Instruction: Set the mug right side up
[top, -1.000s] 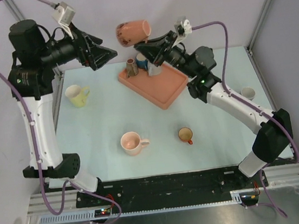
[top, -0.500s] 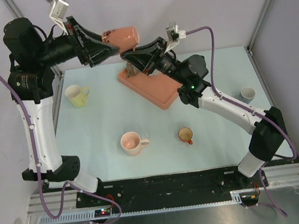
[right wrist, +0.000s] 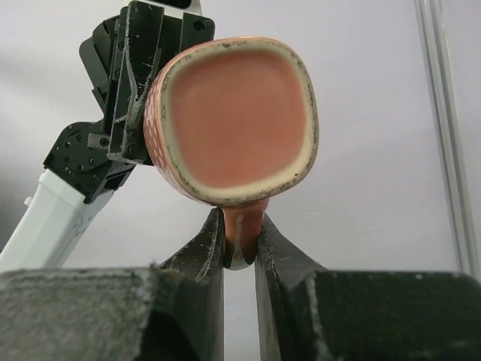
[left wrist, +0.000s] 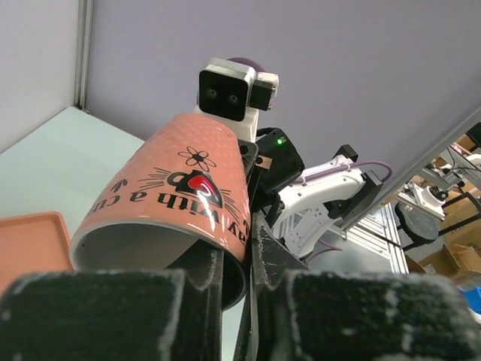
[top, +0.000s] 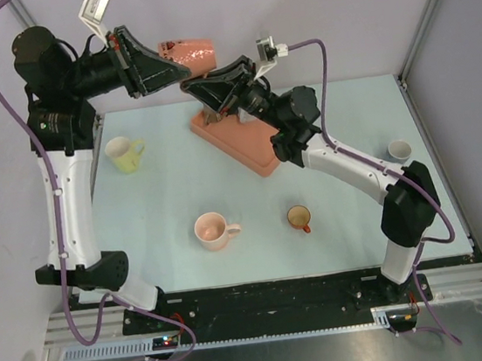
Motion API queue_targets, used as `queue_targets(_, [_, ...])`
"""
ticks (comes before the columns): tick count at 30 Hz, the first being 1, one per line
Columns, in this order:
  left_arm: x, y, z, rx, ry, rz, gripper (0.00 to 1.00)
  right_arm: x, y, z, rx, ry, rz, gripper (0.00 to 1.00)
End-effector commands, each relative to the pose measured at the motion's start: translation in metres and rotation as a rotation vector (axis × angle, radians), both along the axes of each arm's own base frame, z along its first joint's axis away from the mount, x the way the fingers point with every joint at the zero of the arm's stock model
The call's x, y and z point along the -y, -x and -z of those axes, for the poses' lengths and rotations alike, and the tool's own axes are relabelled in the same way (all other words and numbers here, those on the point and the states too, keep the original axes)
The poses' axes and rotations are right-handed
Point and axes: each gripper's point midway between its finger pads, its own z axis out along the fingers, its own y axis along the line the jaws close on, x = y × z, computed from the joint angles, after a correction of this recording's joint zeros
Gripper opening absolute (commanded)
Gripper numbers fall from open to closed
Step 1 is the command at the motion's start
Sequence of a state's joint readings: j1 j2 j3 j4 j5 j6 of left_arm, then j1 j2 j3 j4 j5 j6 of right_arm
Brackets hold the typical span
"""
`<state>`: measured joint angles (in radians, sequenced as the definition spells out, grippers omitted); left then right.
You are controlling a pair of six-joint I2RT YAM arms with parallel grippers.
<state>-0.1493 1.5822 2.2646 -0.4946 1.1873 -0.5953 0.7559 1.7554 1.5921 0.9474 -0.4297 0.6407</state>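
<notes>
Pink mug held in mid-air between both arms

The glossy ceramic mug (top: 190,52), rounded-square at its base and printed with black lettering, lies on its side above the far end of the orange tray (top: 258,143). The left gripper (left wrist: 239,259) reaches in level and pinches the mug's rim wall. The right gripper (right wrist: 240,241), angled upward, is clamped on the handle.

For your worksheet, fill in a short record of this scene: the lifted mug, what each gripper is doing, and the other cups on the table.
Lifted object: salmon mug, in the air, tipped on its side
Left gripper: shut on the mug's rim
Right gripper: shut on the mug's handle
Cups on table: yellow mug, pink mug, small red cup, white cup, all upright
Also there: orange tray
</notes>
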Motion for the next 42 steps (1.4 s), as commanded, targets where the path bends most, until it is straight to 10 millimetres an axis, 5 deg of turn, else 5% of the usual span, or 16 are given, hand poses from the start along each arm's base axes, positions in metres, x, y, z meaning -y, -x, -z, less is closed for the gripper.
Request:
queue_targets(1, [0.005, -0.001, -0.002, -0.065, 0.032, -0.013, 0.00, -0.031, 0.003, 0.040, 0.016, 0.118, -0.068, 0.00])
queue_targets(3, [-0.002, -0.016, 0.004, -0.081, 0.035, -0.074, 0.00, -0.027, -0.004, 0.050, -0.031, 0.113, -0.076, 0.24])
queue_targets(6, [-0.025, -0.055, 0.022, -0.098, 0.032, -0.244, 0.00, -0.015, -0.022, 0.068, -0.106, 0.122, -0.020, 0.82])
queue_targets(8, [-0.047, -0.080, 0.040, -0.086, -0.005, -0.372, 0.00, -0.006, -0.038, 0.088, -0.169, 0.154, 0.064, 0.95])
queue_targets(11, [-0.085, -0.114, 0.094, -0.057, -0.213, -0.599, 0.00, 0.007, -0.062, 0.127, -0.258, 0.280, 0.216, 0.99])
queue_targets(15, [-0.150, -0.131, 0.202, -0.090, -0.662, -0.803, 0.00, 0.026, -0.077, 0.173, -0.294, 0.493, 0.377, 0.99])
queue_targets(19, [-0.208, -0.103, 0.306, -0.201, -1.095, -0.796, 0.00, 0.042, -0.081, 0.201, -0.300, 0.623, 0.459, 0.99])
queue_targets(24, [-0.266, -0.055, 0.402, -0.419, -1.380, -0.728, 0.00, 0.060, -0.092, 0.222, -0.357, 0.695, 0.541, 0.99])
queue_targets(31, [-0.297, -0.027, 0.459, -0.551, -1.381, -0.711, 0.00, 0.101, -0.120, 0.247, -0.498, 0.786, 0.790, 0.99])
queue_targets(42, [-0.290, -0.017, 0.507, -0.604, -1.263, -0.624, 0.00, 0.116, -0.136, 0.278, -0.529, 0.901, 0.888, 0.99])
